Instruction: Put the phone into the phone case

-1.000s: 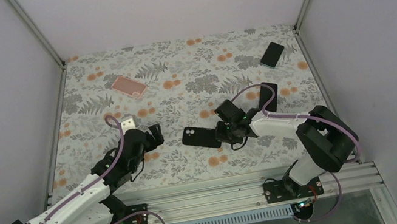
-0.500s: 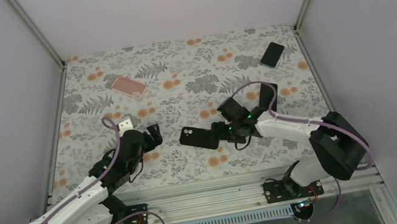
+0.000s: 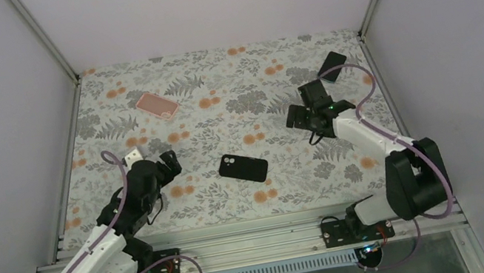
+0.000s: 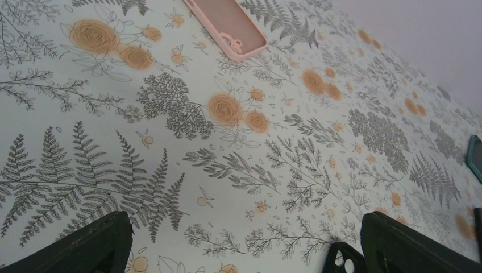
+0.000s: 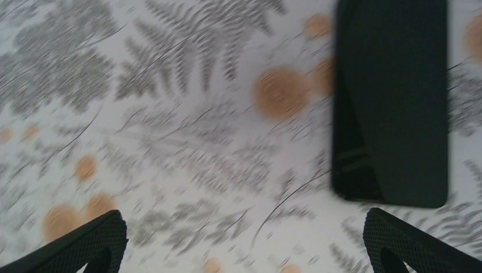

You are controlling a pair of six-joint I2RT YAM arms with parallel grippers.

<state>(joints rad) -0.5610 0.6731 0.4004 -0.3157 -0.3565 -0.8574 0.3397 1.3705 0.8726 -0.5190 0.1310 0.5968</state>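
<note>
The black phone case [image 3: 243, 168], with its camera cutout at the left end, lies flat in the middle of the table; one corner of it shows in the left wrist view [image 4: 339, 260]. The black phone [image 3: 332, 66] lies at the right, about midway back, and fills the upper right of the blurred right wrist view [image 5: 392, 102]. My right gripper [image 3: 302, 105] hovers open just left of the phone, with nothing between its fingers [image 5: 244, 233]. Left of the case, my left gripper [image 3: 170, 161] is open and empty over the cloth [image 4: 244, 239].
A pink phone case [image 3: 157, 105] lies at the back left, also in the left wrist view [image 4: 227, 23]. The floral cloth [image 3: 219, 110] covers the table, with white walls on three sides and the rail [image 3: 258, 242] along the near edge.
My right gripper opened, let go of the black case and swung back and right toward the phone. The case stays in the middle. My left arm drew back slightly to the left.
</note>
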